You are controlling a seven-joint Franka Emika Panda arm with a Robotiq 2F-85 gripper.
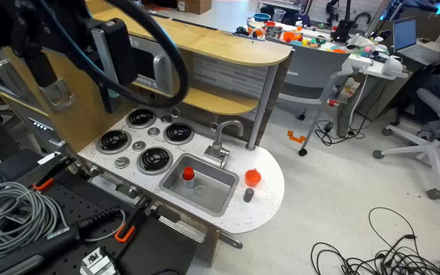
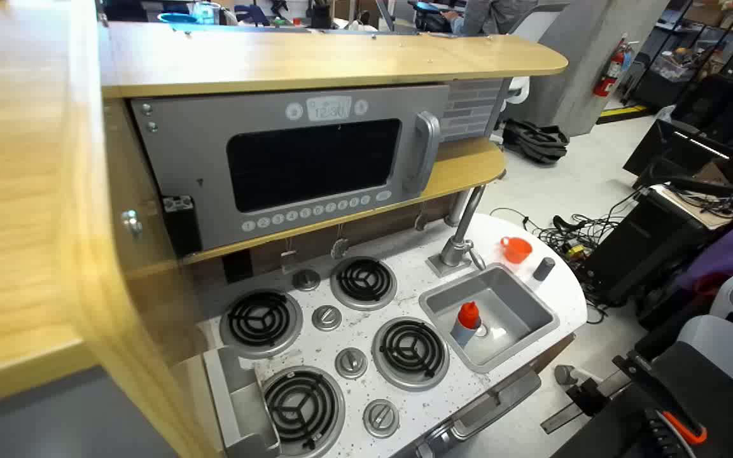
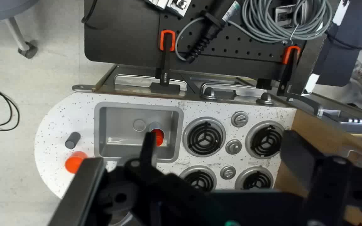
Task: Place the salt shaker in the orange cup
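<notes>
The orange cup [image 1: 253, 178] stands on the white counter beyond the sink; it shows in all views [image 2: 516, 250] [image 3: 75, 162]. A small dark grey cylinder [image 1: 248, 195] [image 2: 543, 269] [image 3: 73, 140] stands upright just beside the cup. A red-orange topped bottle [image 1: 188, 173] with a nozzle [image 2: 468, 315] sits in a grey lower part like a small cup [image 2: 462, 334], inside the sink. Which of these two is the salt shaker I cannot tell for certain. My gripper [image 3: 222, 142] is open and empty, high above the burners, also seen upper left in an exterior view [image 1: 77, 95].
The grey sink [image 1: 214, 193] is sunk into the counter, with a tall faucet [image 1: 218, 133] behind it. Several burners [image 2: 411, 353] and knobs lie beside it. Wooden shelves [image 1: 224, 101], a microwave panel [image 2: 315, 165] and a side panel stand around the counter.
</notes>
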